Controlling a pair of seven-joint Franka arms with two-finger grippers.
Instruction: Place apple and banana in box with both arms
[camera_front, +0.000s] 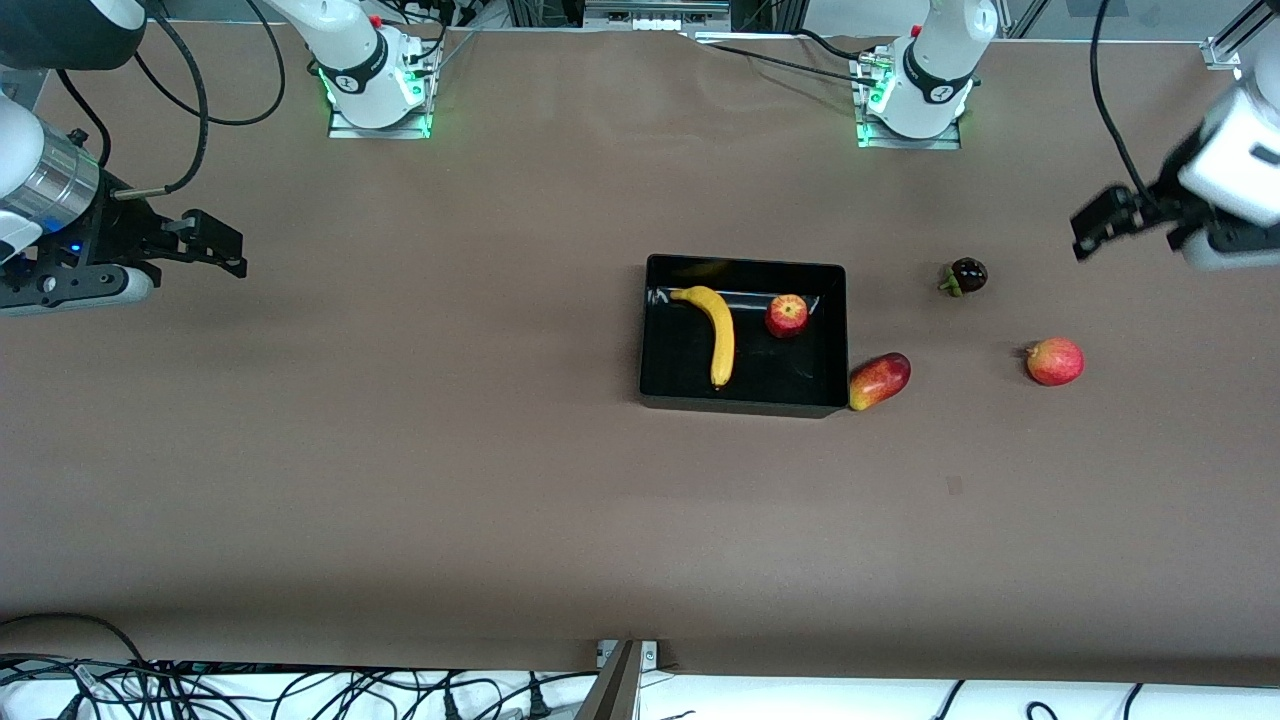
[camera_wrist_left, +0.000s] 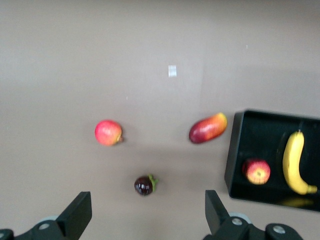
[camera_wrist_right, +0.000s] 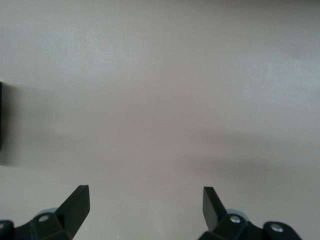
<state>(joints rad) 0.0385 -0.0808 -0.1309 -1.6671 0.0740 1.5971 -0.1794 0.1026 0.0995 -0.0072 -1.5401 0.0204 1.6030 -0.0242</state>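
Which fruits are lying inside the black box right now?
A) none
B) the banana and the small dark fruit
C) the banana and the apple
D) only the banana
C: the banana and the apple both lie inside the box; the small dark fruit sits out on the table.

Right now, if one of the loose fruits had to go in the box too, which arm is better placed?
Left. Its open tool hangs over the table end where the mangosteen, pinkish fruit and mango lie. The right tool, open, is over bare table at the right arm's end.
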